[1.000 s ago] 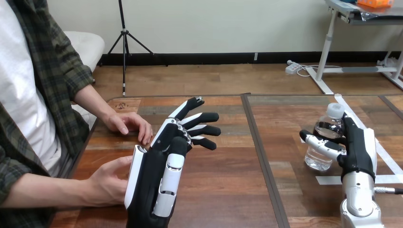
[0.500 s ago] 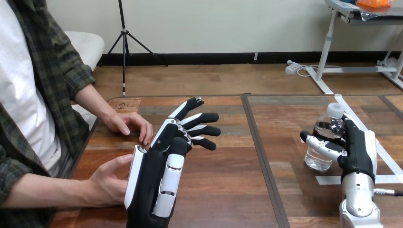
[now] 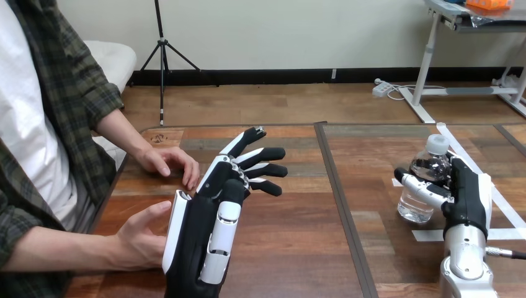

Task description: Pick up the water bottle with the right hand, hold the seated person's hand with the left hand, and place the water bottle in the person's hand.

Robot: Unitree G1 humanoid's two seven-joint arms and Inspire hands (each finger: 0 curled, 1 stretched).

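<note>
A clear water bottle (image 3: 423,180) with a white cap stands upright on the table at the right. My right hand (image 3: 466,195) is pressed against its right side. Its thumb (image 3: 420,186) lies across the bottle's front, and its fingers are hidden behind the bottle. My left hand (image 3: 208,223) is raised over the table's left half, open, with its fingers (image 3: 267,169) spread and pointing right. The person's nearer hand (image 3: 139,239) lies just left of my left hand's white edge; whether they touch I cannot tell. The person's farther hand (image 3: 169,162) rests on the table beyond it.
A dark seam (image 3: 340,198) runs down the table between its two halves. White tape strips (image 3: 434,234) lie on the table by the bottle and along the right side. The person's forearm (image 3: 56,248) comes in from the lower left.
My right hand has stayed in place against the bottle, which stands where it was. My left hand and the person's hands have hardly moved.
</note>
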